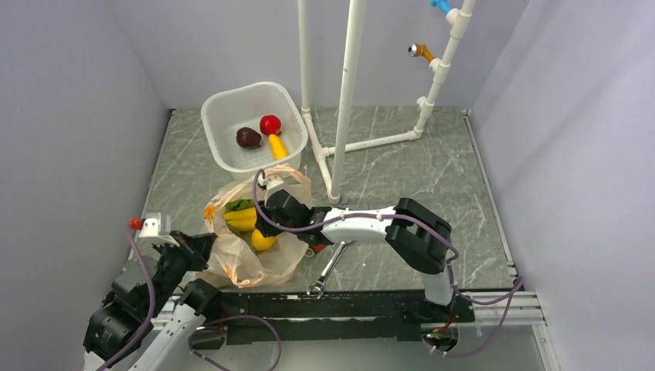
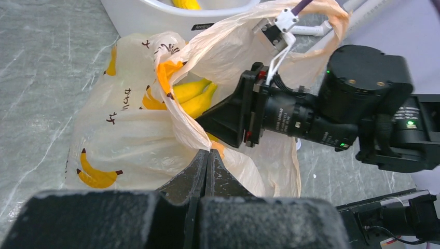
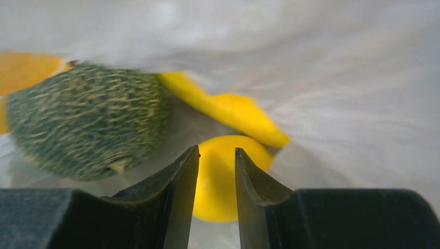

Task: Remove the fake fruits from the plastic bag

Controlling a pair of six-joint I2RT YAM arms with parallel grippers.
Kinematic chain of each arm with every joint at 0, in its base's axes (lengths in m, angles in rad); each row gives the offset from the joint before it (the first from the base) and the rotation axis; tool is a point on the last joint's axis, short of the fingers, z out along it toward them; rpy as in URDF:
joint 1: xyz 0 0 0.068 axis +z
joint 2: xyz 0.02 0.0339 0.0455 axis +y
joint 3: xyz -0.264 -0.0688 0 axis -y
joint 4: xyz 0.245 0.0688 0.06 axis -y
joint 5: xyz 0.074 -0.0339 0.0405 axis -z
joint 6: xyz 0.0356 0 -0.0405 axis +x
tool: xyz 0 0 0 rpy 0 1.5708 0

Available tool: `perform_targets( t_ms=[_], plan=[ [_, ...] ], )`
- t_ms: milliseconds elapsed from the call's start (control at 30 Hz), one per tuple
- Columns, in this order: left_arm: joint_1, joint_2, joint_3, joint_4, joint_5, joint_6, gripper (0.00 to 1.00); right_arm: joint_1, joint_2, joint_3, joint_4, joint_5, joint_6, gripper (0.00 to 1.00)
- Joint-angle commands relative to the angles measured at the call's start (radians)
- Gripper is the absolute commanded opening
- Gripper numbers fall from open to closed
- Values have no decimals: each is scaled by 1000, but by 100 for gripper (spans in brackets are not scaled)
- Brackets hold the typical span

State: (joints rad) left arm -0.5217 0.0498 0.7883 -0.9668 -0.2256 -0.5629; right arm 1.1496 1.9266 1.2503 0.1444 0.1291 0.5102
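If ajar, right end effector (image 3: 217,151) inside bag (image 1: 241,264)

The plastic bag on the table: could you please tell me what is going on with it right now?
The left tool is shut on an edge of the plastic bag, holding it. The right tool is inside the bag, jaws narrowly apart in front of the yellow-orange ball, not visibly gripping it. The banana bunch and a dark-green fruit lie in the bag too.
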Motion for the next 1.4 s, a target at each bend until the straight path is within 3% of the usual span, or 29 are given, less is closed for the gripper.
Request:
perform_targets(
  t_ms=[0,133,433,567,733,967,1367],
  plan=[
    [-4,28,-3,22,12,-15,0,-55,12,16,5,91,91,36],
    [-4,38,-4,26,28,-9,0,-73,-41,-63,1,173,121,42],
    [-4,38,-7,31,46,-1,0,-75,-39,-56,11,163,97,59],
    [-4,36,-8,31,46,-2,0,-59,-57,-55,76,127,45,52],
    [-4,38,-10,36,55,4,0,-42,-77,-57,138,103,11,51],
    [-3,45,-9,39,61,6,0,-44,-42,7,109,124,17,41],
    [-3,50,-10,38,62,6,0,-63,-9,22,48,201,43,48]
  ],
)
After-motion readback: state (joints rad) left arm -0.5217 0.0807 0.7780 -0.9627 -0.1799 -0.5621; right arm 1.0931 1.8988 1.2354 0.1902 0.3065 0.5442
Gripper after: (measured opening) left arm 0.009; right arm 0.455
